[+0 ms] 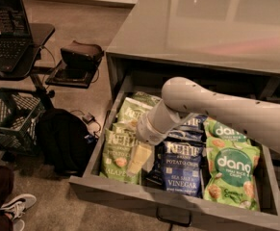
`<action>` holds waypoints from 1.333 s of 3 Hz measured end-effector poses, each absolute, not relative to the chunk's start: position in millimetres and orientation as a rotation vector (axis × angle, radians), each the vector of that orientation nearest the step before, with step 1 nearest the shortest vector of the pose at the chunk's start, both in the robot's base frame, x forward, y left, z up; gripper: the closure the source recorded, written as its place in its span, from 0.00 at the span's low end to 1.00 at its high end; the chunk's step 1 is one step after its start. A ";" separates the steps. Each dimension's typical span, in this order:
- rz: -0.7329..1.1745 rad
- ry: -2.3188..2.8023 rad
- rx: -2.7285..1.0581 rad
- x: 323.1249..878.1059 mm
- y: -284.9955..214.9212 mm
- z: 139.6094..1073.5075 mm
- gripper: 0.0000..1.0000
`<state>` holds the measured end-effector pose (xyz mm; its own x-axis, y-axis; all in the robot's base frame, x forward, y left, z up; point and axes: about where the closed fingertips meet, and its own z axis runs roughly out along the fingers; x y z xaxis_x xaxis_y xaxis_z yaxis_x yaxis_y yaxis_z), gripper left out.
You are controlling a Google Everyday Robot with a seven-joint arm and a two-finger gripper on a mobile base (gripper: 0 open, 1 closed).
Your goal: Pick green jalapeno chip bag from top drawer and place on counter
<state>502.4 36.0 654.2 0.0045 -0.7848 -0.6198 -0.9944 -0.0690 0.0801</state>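
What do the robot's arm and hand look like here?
The arm is a smooth, off-white tube with a rounded, bulbous joint and a paler band at the wrist; no cables show. The hand, down in the top drawer over the green jalapeno chip bag, is pale cream.

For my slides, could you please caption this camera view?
Gripper over green jalapeno chip bag in the open top drawer beneath the counter.

Tool [140, 158] over jalapeno chip bag [114, 152]
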 end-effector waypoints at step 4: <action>0.626 1.725 -1.833 465.1 30.7 688.3 0.89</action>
<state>465.1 30.7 688.3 0.0719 -0.7457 -0.6624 -0.9969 -0.0334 -0.0706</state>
